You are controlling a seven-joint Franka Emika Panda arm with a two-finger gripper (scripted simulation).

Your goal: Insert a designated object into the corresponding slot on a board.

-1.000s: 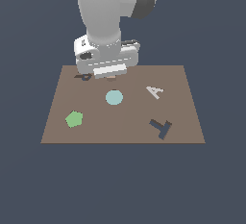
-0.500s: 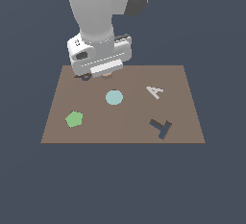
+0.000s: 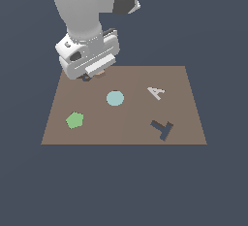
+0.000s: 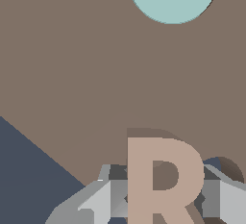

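We have the R (image 4: 163,180) clamped in the tool (image 4: 163,204), its fingers (image 4: 103,199) pressing on either side of the letter in the wrist view, so the pick looks done. In the exterior view the tool (image 3: 93,74) hangs over the far corner of the board (image 3: 184,123) on the exterior view's left, with only a sliver of tan showing under it. We judge the R is lifted off the board, not seated, since the wrist view shows plain brown surface behind it and through its hole. The slot is not clearly in view: a dark patch (image 3: 86,78) sits under the tool in the exterior view, maybe the recess, but we cannot tell. The teal circle (image 3: 115,98), green pentagon (image 3: 74,120) and A lie in their places on the board, and the T is only an empty slot, all well apart from the tool. Left to do, as we read it: line the R up over its slot, lower it in, release.
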